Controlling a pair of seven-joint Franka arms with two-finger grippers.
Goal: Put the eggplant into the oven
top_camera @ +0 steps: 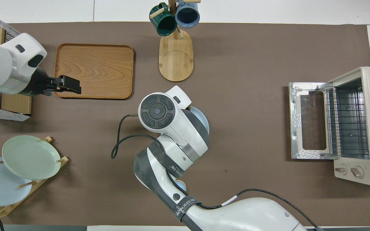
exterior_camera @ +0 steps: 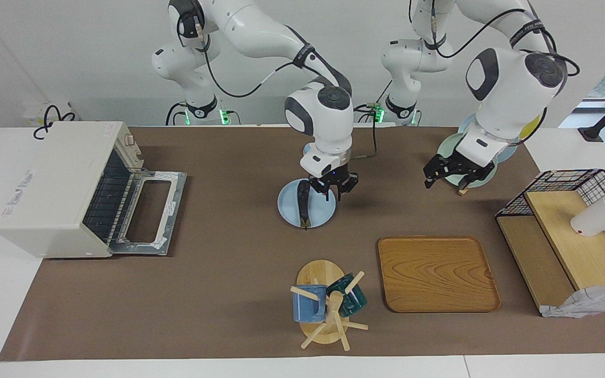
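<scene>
The dark purple eggplant (exterior_camera: 303, 206) lies lengthwise on a light blue plate (exterior_camera: 321, 211) mid-table. My right gripper (exterior_camera: 335, 193) hangs low over the plate's edge nearer the robots, just beside the eggplant's end, open with nothing between its fingers. In the overhead view the right arm's wrist hides the eggplant and only the plate's rim (top_camera: 204, 119) shows. The off-white oven (exterior_camera: 53, 186) stands at the right arm's end with its door (exterior_camera: 147, 216) folded down flat and its wire rack (top_camera: 347, 120) showing. My left gripper (exterior_camera: 454, 176) is open and empty, raised in the air by the plate rack.
A wooden tray (exterior_camera: 436, 273) and a mug tree (exterior_camera: 326, 307) with a blue and a green mug sit farther from the robots than the plate. A rack of plates (exterior_camera: 468, 157) and a wire basket with wooden shelves (exterior_camera: 570, 231) stand at the left arm's end.
</scene>
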